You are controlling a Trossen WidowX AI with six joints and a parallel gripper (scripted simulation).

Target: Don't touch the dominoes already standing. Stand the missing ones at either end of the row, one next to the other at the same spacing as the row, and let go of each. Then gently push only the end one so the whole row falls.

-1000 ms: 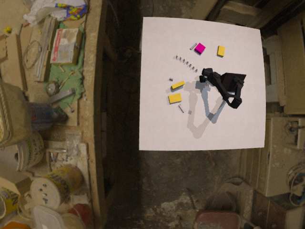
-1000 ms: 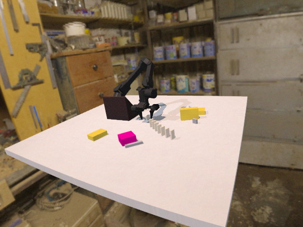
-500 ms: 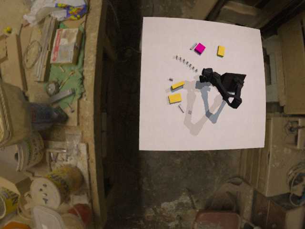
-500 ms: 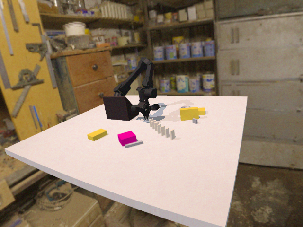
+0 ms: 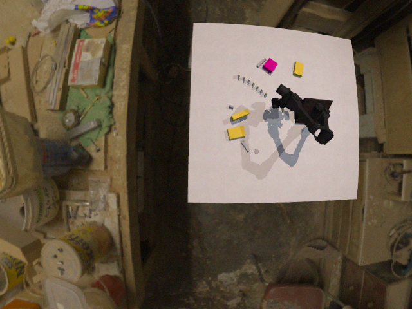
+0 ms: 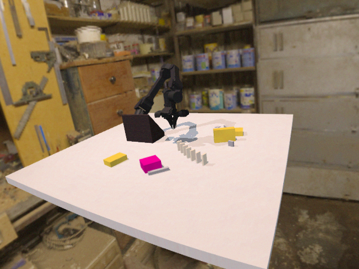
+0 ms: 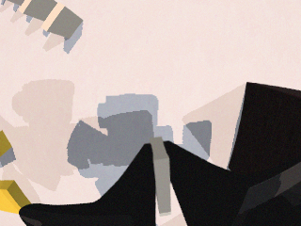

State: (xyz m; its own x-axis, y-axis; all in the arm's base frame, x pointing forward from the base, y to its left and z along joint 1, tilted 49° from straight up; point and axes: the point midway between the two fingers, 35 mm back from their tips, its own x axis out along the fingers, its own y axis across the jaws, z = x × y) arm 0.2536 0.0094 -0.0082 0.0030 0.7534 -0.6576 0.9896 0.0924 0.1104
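A row of several grey dominoes (image 5: 252,85) (image 6: 191,152) (image 7: 39,4) stands on the white table (image 5: 216,179) (image 6: 162,208). My gripper (image 5: 275,102) (image 6: 173,125) (image 7: 157,149) is just beyond the row's end nearest the arm base, raised well above the table. It is shut on a grey domino (image 7: 162,183), which shows only in the wrist view, pinched between the two dark fingers. Loose dominoes lie flat: one (image 5: 261,62) (image 6: 158,170) beside the magenta block, one (image 5: 230,107) (image 6: 231,143) near the yellow blocks, and two more (image 5: 244,146) (image 5: 256,151) further along.
A magenta block (image 5: 270,65) (image 6: 150,163) and a yellow block (image 5: 298,68) (image 6: 115,159) lie on one side of the row. Two yellow blocks (image 5: 240,114) (image 5: 236,132) (image 6: 224,134) lie on the other side. The arm's dark base (image 5: 316,103) (image 6: 140,128) stands close behind the gripper.
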